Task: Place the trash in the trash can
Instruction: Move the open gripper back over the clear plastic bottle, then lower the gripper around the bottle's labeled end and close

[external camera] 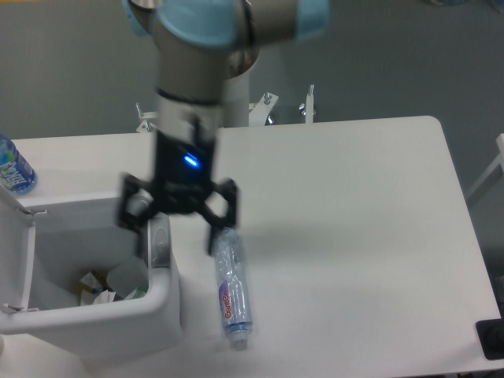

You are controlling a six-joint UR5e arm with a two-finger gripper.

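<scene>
The end effector [178,236] is seen spread wide and empty, its two fingers straddling the right rim of the trash can [161,311]: one fingertip lies over the bin's opening, left of the grey oval button [160,240], the other just at the neckless upper end of the clear bottle [231,285]. The picture is blurred around the arm, so whether either fingertip is touching anything cannot be told.

The bottle lies flat on the worktop [354,205], just beside the bin's right wall, its red-and-blue label toward the lower end and its cap pointing to the near edge. The small translucent cup piece [126,276] is seen inside the open bin among other scraps, with the lid [17,252] swung back at the left. By that reading, half of the task is judged done and the bottle remains.

Several risks are judged from this layout. A descent from this position could drive a finger onto the bin rim or button, shoving the bin or disturbing the lid. The bottle is round and light, so a closing off its middle could roll it away or squirt it out. A grasp near one end could let it tip and catch the rim on transfer. The blue-labelled water bottle [13,167] at the far left is not to be taken
</scene>
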